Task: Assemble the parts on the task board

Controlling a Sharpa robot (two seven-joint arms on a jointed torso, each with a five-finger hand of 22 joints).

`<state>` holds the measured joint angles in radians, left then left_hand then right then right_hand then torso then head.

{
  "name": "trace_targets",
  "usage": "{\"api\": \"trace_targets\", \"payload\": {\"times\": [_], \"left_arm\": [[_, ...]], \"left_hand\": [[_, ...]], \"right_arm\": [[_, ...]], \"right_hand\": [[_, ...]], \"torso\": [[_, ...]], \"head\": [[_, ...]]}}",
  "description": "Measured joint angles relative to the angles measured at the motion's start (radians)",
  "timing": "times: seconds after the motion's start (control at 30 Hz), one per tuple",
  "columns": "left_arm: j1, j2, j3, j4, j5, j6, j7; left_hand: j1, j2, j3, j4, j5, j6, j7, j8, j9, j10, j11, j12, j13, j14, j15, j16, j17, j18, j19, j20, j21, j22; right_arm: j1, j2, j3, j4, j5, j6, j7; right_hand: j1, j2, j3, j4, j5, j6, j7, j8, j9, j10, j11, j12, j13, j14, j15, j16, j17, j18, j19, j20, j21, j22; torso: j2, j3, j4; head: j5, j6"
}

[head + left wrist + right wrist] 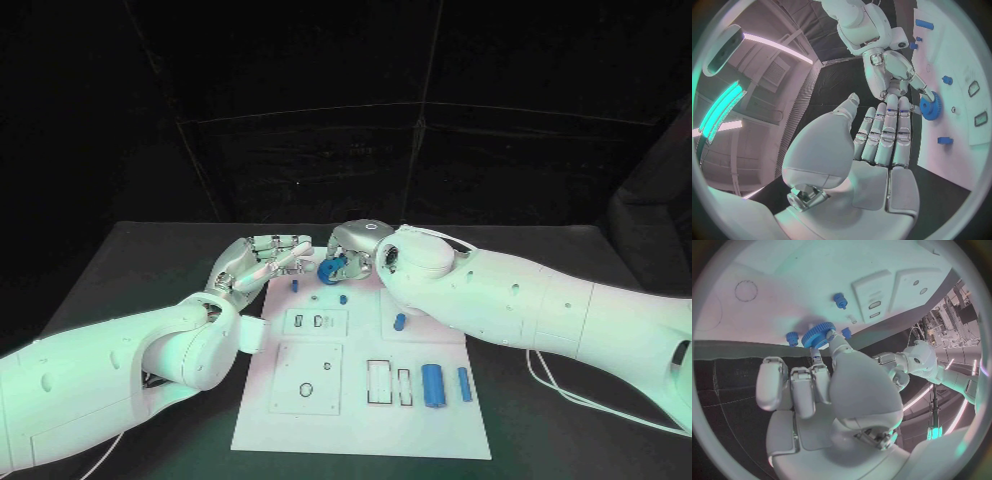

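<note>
A robotics lab: black-curtained test bay (pixel 433 110), ceiling strip lights (pixel 720 107).

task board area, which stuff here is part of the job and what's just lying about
Part of the job:
white task board plate
blue toothed gear, pinched by the right hand
blue cylinder
thin blue bar
small blue pegs
left hand, open

Lying about:
black table
white cable

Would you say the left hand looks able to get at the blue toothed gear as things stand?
Probably not cleanly: the right hand already holds the blue toothed gear, its fingers wrapping it, while the left hand sits open beside it.
</note>
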<state>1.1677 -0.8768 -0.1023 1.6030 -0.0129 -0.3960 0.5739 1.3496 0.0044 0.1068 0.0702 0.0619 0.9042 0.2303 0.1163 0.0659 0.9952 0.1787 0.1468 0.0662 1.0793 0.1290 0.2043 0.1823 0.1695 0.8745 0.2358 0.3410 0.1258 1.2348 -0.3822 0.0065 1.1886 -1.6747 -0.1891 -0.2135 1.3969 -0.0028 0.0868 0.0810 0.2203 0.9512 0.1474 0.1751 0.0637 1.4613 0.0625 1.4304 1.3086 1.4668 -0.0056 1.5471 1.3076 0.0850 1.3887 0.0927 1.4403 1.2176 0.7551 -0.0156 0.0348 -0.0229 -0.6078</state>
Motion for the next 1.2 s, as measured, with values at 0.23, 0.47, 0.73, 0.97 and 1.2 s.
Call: {"api": "trace_targets", "payload": {"times": [0.23, 0.47, 0.73, 0.97, 1.2], "left_arm": [[0.0, 0.001, 0.0, -0.004, 0.0, 0.0, -0.001], [0.0, 0.001, 0.0, -0.006, 0.0, 0.0, -0.001], [0.0, 0.001, 0.0, -0.006, 0.0, 0.0, -0.002], [0.0, 0.001, 0.0, -0.007, 0.0, 0.0, -0.003], [0.0, 0.001, 0.0, -0.008, 0.0, 0.0, -0.005]], "left_hand": [[0.0, 0.0, 0.0, 0.0, 0.0, 0.0, 0.0, 0.0, 0.0, 0.0, 0.0, 0.0, 0.0, 0.0, 0.0, 0.0, 0.001, 0.0, 0.0, 0.0, 0.0, 0.0], [0.0, 0.0, 0.004, -0.004, 0.0, 0.0, 0.0, 0.0, 0.0, 0.0, 0.0, 0.0, 0.0, 0.0, 0.0, 0.0, 0.002, 0.0, 0.0, 0.0, -0.004, -0.001], [0.0, 0.0, 0.004, -0.004, 0.0, 0.0, 0.0, 0.0, 0.0, 0.0, 0.0, 0.0, 0.0, 0.0, 0.0, 0.0, 0.002, 0.0, 0.0, 0.0, -0.004, -0.001], [0.0, 0.0, 0.004, -0.004, 0.0, 0.0, 0.0, 0.0, 0.0, 0.0, 0.0, 0.0, 0.0, 0.0, 0.0, 0.0, 0.002, 0.0, 0.0, 0.0, -0.004, -0.001], [0.0, 0.0, 0.001, -0.007, 0.0, 0.0, 0.0, 0.0, 0.0, 0.0, 0.0, -0.004, 0.0, 0.0, 0.0, -0.004, 0.002, 0.0, 0.0, 0.0, -0.004, -0.003]], "right_arm": [[0.0, -0.003, 0.0, 0.004, -0.011, 0.003, -0.011], [-0.002, -0.011, -0.002, 0.004, -0.02, 0.008, -0.028], [-0.002, -0.016, -0.002, 0.009, -0.026, 0.01, -0.038], [-0.002, -0.017, -0.002, 0.008, -0.025, 0.012, -0.04], [-0.002, -0.015, -0.002, 0.001, -0.008, 0.037, -0.042]], "right_hand": [[-0.009, -0.009, 0.002, -0.002, -0.005, 0.0, 0.0, -0.01, 0.001, -0.004, 0.004, -0.01, 0.0, 0.0, 0.0, 0.0, 0.0, 0.0, 0.0, 0.0, 0.0, -0.001], [-0.016, -0.016, 0.003, -0.002, -0.01, -0.001, 0.0, -0.013, 0.001, -0.007, 0.007, -0.01, 0.0, 0.0, 0.0, 0.0, 0.0, 0.0, 0.004, 0.004, 0.0, -0.001], [-0.043, -0.034, 0.004, 0.002, -0.021, -0.004, 0.003, -0.022, 0.004, -0.007, 0.007, -0.015, 0.0, 0.0, 0.0, 0.0, 0.0, 0.0, 0.004, 0.004, 0.0, -0.004], [-0.191, -0.058, -0.071, 0.1, -0.074, -0.08, 0.029, -0.08, 0.001, -0.036, 0.029, -0.048, 0.0, 0.0, 0.015, 0.0, 0.0, 0.0, 0.002, 0.02, 0.0, -0.006], [-0.331, -0.006, -0.169, 0.204, -0.138, -0.108, 0.039, -0.106, 0.003, -0.038, 0.03, -0.048, 0.0, 0.0, 0.022, 0.0, 0.0, 0.0, 0.0, 0.029, 0.0, -0.007]], "torso": [[0.0, 0.0002, 0.0], [0.0, 0.0001, 0.0], [0.0, -0.0001, 0.0], [0.0, -0.0005, 0.0], [0.0, -0.0007, 0.0001]], "head": [[-0.001, -0.001], [-0.002, -0.003], [-0.004, -0.004], [-0.006, -0.004], [-0.008, -0.005]]}}
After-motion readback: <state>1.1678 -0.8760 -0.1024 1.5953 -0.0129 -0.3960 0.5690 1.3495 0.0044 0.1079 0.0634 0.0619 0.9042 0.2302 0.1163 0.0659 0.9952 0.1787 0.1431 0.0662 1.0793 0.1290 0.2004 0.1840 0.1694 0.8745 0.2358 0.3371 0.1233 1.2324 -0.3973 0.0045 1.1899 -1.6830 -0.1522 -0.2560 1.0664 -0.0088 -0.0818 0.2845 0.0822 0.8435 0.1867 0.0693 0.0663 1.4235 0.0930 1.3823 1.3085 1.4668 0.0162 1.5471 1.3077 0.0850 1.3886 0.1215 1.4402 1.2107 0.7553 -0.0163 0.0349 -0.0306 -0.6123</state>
